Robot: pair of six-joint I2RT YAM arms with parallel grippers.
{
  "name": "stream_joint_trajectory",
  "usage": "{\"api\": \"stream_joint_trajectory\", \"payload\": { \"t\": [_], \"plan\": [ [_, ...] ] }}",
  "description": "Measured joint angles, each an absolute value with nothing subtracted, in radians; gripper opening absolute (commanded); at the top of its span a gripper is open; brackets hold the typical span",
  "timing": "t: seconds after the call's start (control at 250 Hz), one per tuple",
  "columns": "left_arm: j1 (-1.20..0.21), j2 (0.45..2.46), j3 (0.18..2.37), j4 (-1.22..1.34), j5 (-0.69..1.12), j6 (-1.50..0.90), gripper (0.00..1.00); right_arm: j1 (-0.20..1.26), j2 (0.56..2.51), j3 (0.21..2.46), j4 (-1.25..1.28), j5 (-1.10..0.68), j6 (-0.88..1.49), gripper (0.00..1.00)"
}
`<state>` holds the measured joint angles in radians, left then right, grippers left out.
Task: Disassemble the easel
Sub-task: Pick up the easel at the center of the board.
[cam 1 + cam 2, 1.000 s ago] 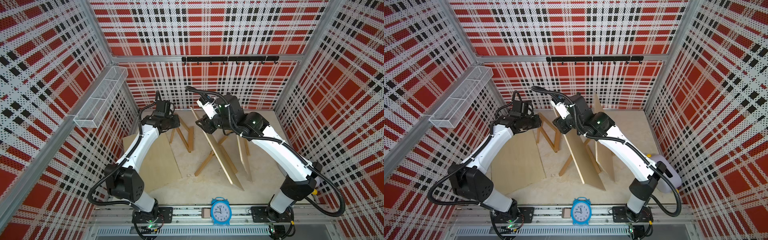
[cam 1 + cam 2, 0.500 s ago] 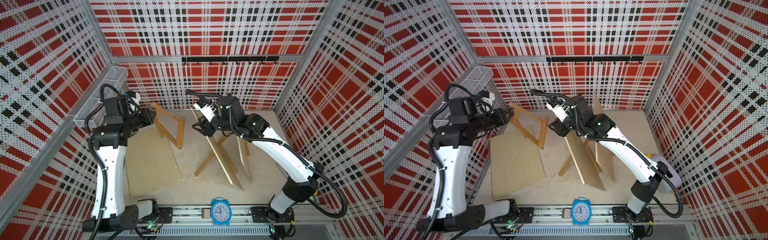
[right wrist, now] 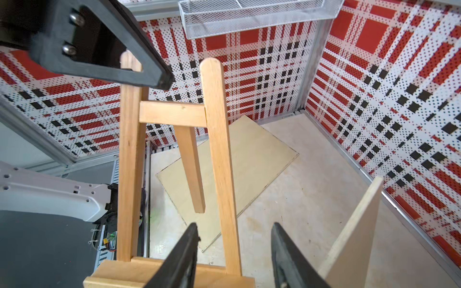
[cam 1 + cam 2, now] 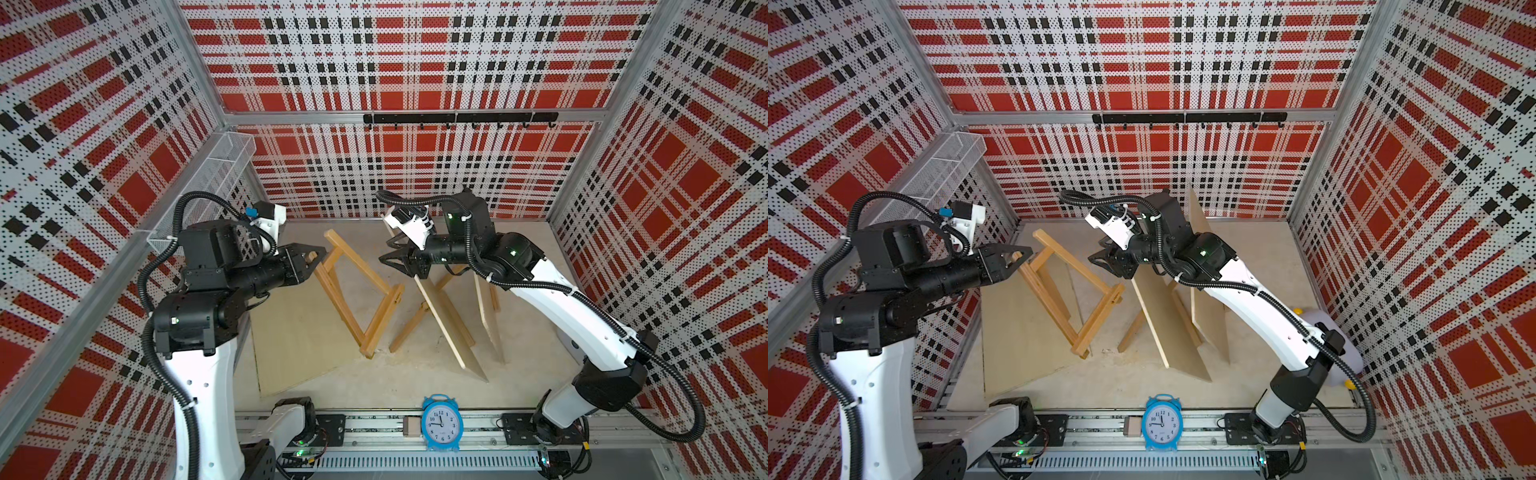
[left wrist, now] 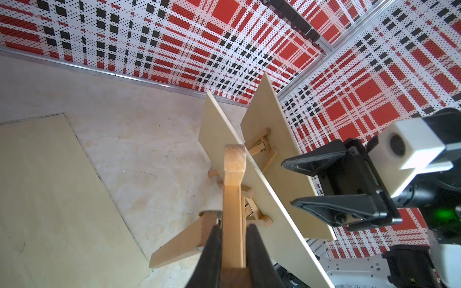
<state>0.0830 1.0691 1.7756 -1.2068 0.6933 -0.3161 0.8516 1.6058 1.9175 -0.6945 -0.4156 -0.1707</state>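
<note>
— What's the left tool (image 5: 233, 227) doing?
— Clamped on a leg of the easel frame (image 5: 233, 194), tilted over the desk (image 4: 374, 386). The right tool (image 5: 288, 183) hangs open nearby, holding nothing.

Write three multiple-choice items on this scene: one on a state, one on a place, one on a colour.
1. The left gripper is:
A. open and empty
B. shut on the wooden easel frame
C. shut on a brush

2. The alarm clock stands:
A. in a back corner
B. atop the easel frame
C. at the front rail

3. The alarm clock's body is:
A. blue
B. red
C. green

Answers:
1 B: in the left wrist view its fingers clamp one leg of the frame.
2 C: both top views show it at the rail, at the front edge.
3 A: a blue casing surrounds the white dial.
</note>
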Motion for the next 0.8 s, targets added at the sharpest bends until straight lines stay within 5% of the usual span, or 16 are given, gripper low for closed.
{"api": "stream_joint_trajectory", "payload": {
  "t": [0.796],
  "plan": [
    [0.083, 1.043, 1.824, -1.205, 0.781, -0.36, 0.0, 0.988, 1.64, 1.933, -0.756, -0.271, -0.216, 0.47]
  ]
}}
